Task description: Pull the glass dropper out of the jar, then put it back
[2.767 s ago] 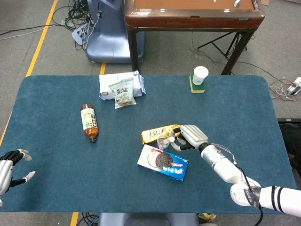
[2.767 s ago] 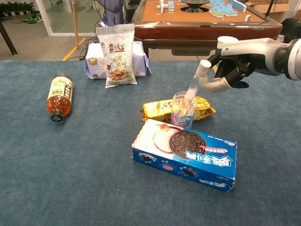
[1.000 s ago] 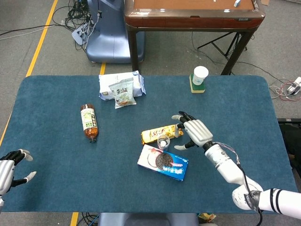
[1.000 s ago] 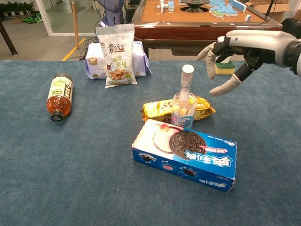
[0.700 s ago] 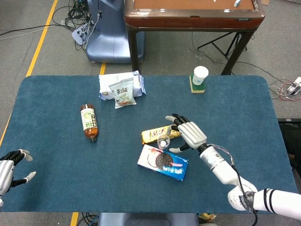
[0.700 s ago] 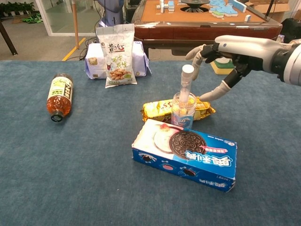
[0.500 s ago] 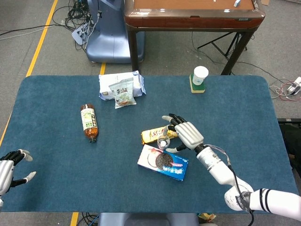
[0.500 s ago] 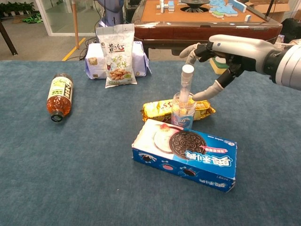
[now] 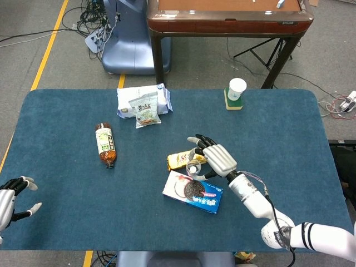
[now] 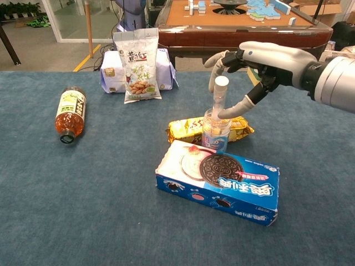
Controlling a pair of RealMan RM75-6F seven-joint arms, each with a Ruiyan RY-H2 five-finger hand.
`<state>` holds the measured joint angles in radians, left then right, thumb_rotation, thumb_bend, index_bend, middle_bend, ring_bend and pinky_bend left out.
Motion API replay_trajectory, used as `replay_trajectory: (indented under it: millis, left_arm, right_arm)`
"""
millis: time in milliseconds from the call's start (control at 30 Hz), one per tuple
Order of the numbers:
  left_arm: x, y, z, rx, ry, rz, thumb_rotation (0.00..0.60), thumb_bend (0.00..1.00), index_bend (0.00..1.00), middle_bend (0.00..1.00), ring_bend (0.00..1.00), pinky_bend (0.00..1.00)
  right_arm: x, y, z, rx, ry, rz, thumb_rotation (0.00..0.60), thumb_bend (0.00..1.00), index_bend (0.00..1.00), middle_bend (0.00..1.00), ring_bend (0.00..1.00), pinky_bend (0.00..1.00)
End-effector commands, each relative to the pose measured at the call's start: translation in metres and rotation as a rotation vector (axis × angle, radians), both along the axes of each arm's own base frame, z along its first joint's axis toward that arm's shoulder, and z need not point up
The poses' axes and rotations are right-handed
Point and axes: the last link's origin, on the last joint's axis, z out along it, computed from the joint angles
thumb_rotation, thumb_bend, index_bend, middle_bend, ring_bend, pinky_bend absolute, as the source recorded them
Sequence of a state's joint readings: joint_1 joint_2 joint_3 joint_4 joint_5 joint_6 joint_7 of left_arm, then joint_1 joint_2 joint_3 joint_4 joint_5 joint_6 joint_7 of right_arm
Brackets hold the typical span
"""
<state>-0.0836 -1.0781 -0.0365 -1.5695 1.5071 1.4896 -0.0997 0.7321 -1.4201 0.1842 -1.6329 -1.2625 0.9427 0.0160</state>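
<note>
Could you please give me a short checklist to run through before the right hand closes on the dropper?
1. Glass dropper stands in the jar, leaning slightly: ok.
2. Right hand open, fingers spread around the dropper's cap: ok.
3. Fingers already touching the dropper: cannot tell.
4. Jar upright on the table, between snack bar and cookie box: ok.
5. Left hand open at the table's edge, far from the jar: ok.
</note>
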Motion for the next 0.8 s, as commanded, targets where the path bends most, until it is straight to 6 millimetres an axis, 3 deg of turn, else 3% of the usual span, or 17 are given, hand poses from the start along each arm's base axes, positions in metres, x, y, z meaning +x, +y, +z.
replay_trajectory:
  millis: [33, 267, 800]
  left_arm:
    - [0.0000, -0.0001, 0.0002, 0.001, -0.002, 0.000, 0.600, 0.17, 0.45, 0.35, 0.30, 0.44]
    - [0.0001, -0.0002, 0.0007, 0.002, -0.002, -0.001, 0.600, 0.17, 0.45, 0.35, 0.30, 0.44]
    - [0.0000, -0.0002, 0.0011, 0.003, -0.002, 0.000, 0.600, 0.17, 0.45, 0.35, 0.30, 0.44]
  right_arm:
    - [0.0006, -0.0001, -0.0009, 0.001, -0.003, 0.000, 0.600, 0.08, 0.44, 0.12, 0.00, 0.09]
    - [0.0003, 0.0007, -0.0026, 0.003, -0.008, 0.001, 0.600, 0.20, 0.46, 0.13, 0.00, 0.09]
    - [-0.0018, 0.0013, -0.0055, 0.014, -0.009, -0.009, 0.600, 0.34, 0.52, 0.15, 0.00, 0.09]
